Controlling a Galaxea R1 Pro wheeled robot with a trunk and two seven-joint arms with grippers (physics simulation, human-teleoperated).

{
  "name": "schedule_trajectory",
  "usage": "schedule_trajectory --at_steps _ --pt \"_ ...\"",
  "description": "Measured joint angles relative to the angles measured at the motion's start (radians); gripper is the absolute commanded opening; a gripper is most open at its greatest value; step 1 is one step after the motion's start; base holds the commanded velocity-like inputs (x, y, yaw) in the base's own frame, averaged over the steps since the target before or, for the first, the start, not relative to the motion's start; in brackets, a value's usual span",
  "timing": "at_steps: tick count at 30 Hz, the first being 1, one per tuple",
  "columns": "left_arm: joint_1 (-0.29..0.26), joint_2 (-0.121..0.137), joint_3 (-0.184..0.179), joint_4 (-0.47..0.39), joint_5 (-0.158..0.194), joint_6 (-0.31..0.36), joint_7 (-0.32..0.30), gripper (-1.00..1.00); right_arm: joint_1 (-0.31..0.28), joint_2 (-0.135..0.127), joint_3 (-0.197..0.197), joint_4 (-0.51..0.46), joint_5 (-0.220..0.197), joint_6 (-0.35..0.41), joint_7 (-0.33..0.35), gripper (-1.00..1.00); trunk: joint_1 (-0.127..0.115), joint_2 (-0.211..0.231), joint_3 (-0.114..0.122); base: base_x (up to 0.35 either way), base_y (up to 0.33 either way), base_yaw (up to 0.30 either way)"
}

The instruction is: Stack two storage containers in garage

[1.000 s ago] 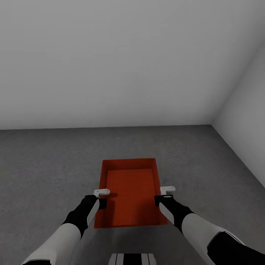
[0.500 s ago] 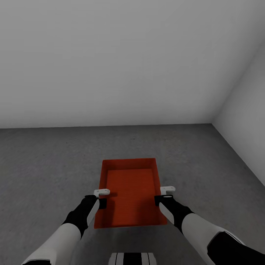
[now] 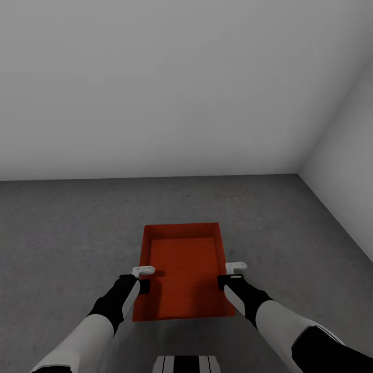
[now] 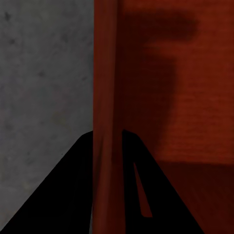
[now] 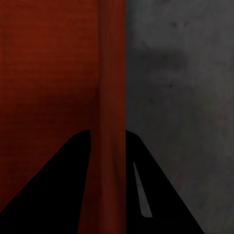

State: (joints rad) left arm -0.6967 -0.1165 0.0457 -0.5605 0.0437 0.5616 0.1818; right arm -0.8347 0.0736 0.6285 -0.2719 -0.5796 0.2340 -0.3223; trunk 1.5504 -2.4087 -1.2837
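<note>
One red-orange open-topped storage container (image 3: pixel 181 269) is in front of me over the grey concrete garage floor (image 3: pixel 67 233). My left gripper (image 3: pixel 144 280) is shut on its left side wall (image 4: pixel 106 97), with one finger inside and one outside. My right gripper (image 3: pixel 228 277) is shut the same way on the right side wall (image 5: pixel 113 73). The container is empty and level. Whether it rests on the floor or hangs just above it, I cannot tell. The other container and the living room are out of view.
A plain white wall (image 3: pixel 155 88) stands ahead, and a second white wall (image 3: pixel 347 171) meets it at a corner on the right. Bare concrete stretches left and beyond the container. My base (image 3: pixel 186 364) shows at the lower edge.
</note>
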Motion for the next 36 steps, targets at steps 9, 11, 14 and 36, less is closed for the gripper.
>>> schedule_trajectory --at_steps 9,11,14,36 --pt "0.000 0.001 0.000 0.000 0.001 0.005 -0.001 -1.00 0.000 0.001 -0.002 0.000 0.004 0.007 0.000 -1.00 0.000 0.000 0.000 0.000 0.000 0.000" --pt "0.000 0.002 0.000 0.000 0.001 0.006 -0.001 -1.00 0.000 0.001 -0.002 0.000 0.005 0.007 0.000 -1.00 0.000 0.000 0.000 0.000 0.000 0.000" --pt "0.001 0.002 0.000 0.002 0.029 0.004 -0.001 1.00 -0.001 -0.010 -0.019 -0.003 0.039 0.002 -0.025 1.00 0.000 0.000 0.000 0.000 0.000 0.000" --pt "0.000 0.002 0.003 -0.043 0.014 0.048 0.002 1.00 -0.001 -0.013 -0.018 0.001 0.044 -0.001 -0.027 1.00 0.000 0.000 0.000 0.000 0.000 0.000"
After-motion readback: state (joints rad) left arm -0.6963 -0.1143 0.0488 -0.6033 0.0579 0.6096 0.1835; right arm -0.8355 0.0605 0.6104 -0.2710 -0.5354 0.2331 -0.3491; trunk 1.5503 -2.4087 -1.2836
